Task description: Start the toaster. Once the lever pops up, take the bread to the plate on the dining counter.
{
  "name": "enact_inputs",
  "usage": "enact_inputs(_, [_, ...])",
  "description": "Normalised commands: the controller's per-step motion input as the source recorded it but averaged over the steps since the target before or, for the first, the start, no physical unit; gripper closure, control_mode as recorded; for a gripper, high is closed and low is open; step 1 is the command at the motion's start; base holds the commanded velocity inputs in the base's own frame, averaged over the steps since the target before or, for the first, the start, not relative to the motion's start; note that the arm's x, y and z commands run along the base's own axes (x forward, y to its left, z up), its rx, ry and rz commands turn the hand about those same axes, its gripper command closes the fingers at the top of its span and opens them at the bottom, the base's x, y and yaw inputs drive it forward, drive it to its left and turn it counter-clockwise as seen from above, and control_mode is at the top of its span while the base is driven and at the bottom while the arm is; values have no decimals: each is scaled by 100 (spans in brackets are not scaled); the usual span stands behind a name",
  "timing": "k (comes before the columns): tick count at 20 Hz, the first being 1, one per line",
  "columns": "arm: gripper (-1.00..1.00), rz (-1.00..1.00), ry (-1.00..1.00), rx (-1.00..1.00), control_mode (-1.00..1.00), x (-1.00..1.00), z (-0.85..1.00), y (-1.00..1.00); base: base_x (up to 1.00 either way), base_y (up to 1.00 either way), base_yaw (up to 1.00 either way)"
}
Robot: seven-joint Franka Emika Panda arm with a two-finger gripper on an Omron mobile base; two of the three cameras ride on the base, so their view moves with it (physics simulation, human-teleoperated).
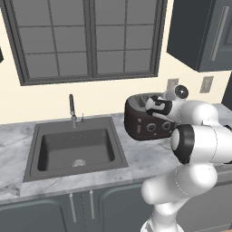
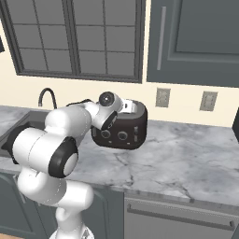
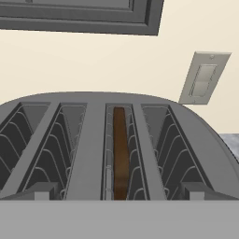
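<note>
Jaws stand fully apart, I judge, with my gripper [image 3: 119,198] poised just above the toaster [image 1: 147,120], holding nothing. Through the hand view I see four wire-lined slots; the bread [image 3: 120,154] sits upright in the third slot from the left, deep inside. That toaster rests on the marble worktop [image 2: 177,154], right of the dark sink [image 1: 74,147], below a wall outlet [image 3: 204,79].
</note>
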Motion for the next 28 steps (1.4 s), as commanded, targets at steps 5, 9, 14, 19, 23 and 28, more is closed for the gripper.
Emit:
enact_inputs(5, [-100, 0, 0, 0, -100, 0, 0, 0, 0, 0, 0])
enact_inputs(9, [-100, 0, 0, 0, -100, 0, 0, 0, 0, 0, 0])
enact_inputs(14, [-100, 0, 0, 0, -100, 0, 0, 0, 0, 0, 0])
enact_inputs(19, [-100, 0, 0, 0, -100, 0, 0, 0, 0, 0, 0])
enact_inputs(23, [-100, 0, 0, 0, -100, 0, 0, 0, 0, 0, 0])
enact_inputs(28, [-100, 0, 0, 0, -100, 0, 0, 0, 0, 0, 0])
